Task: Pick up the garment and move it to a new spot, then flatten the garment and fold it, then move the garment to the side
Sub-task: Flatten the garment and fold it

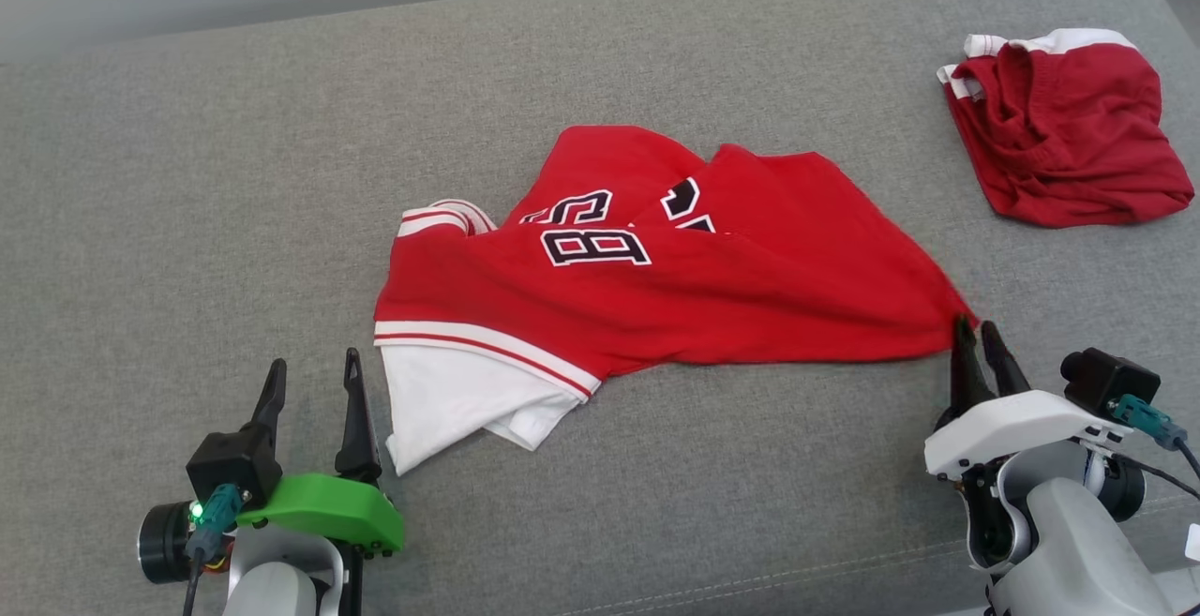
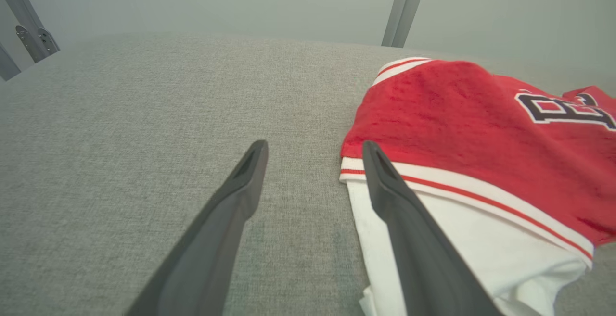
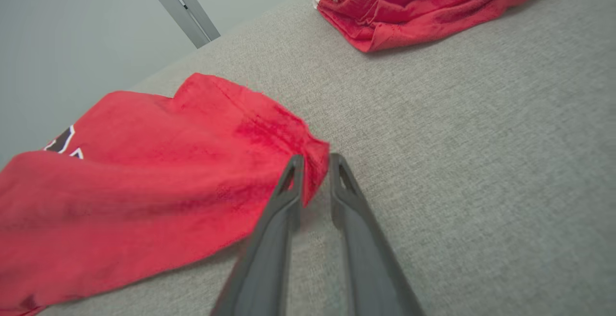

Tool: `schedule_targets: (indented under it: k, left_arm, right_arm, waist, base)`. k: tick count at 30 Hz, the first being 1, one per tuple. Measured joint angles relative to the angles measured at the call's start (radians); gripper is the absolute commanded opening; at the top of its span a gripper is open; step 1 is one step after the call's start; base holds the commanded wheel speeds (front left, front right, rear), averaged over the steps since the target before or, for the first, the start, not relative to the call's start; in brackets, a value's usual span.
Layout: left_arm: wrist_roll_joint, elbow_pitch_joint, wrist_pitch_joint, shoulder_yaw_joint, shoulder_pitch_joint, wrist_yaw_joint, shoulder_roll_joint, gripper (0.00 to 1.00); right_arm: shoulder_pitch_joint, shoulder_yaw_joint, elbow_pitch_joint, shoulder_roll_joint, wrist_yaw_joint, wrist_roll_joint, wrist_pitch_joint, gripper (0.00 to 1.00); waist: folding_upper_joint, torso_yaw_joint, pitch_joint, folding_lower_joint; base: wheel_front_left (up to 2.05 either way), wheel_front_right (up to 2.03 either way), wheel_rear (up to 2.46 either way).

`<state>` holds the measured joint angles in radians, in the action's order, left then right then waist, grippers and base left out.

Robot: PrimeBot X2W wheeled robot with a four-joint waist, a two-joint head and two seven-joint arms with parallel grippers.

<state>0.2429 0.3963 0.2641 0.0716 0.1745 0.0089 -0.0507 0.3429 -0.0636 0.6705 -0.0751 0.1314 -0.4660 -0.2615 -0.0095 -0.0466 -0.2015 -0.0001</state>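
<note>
The garment [image 1: 656, 288] is a red jersey with black-and-white lettering and a white striped hem, lying crumpled in the middle of the grey cloth surface [image 1: 187, 175]. My right gripper [image 1: 975, 327] is at its right corner. In the right wrist view the gripper [image 3: 316, 159] has its fingers nearly together, with the tip of the red garment [image 3: 144, 171] loose between them. My left gripper [image 1: 314, 368] stands open just left of the white hem. In the left wrist view the gripper [image 2: 315, 150] holds nothing, and its right finger overlaps the edge of the garment [image 2: 457, 114].
A second red piece of clothing with white trim [image 1: 1069, 138] lies bunched at the far right, also seen in the right wrist view as a red heap [image 3: 423, 3]. Metal frame posts [image 2: 404, 8] stand beyond the far edge.
</note>
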Motion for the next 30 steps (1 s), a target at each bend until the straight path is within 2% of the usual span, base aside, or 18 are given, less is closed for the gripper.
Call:
schedule_targets:
  k: [8,13,20,30]
  left_arm:
    - [0.008,0.000,0.000,0.017,-0.024,-0.007,0.000,1.00]
    - [0.019,0.047,-0.013,0.052,-0.035,-0.032,0.000,1.00]
    - [0.017,0.183,-0.073,0.085,0.065,-0.058,-0.005,1.00]
    - [0.021,0.407,-0.094,0.077,0.217,-0.058,-0.035,1.00]
  right_arm:
    - [-0.051,-0.061,-0.111,0.013,0.000,0.081,-0.001,1.00]
    - [-0.089,-0.076,-0.206,0.019,0.000,0.109,-0.001,1.00]
    - [-0.109,-0.051,-0.282,0.024,0.000,0.114,0.002,1.00]
    - [-0.116,0.002,-0.320,0.025,0.000,0.089,0.010,1.00]
  waist:
    - [0.0000,-0.010,0.025,0.0000]
    - [0.0000,-0.019,0.035,0.0000]
    - [0.0000,-0.039,0.032,0.0000]
    - [0.0000,-0.082,0.012,0.0000]
  base:
    - [0.00,0.00,0.00]
    - [0.00,0.00,0.00]
    - [0.00,0.00,0.00]
    - [0.00,0.00,0.00]
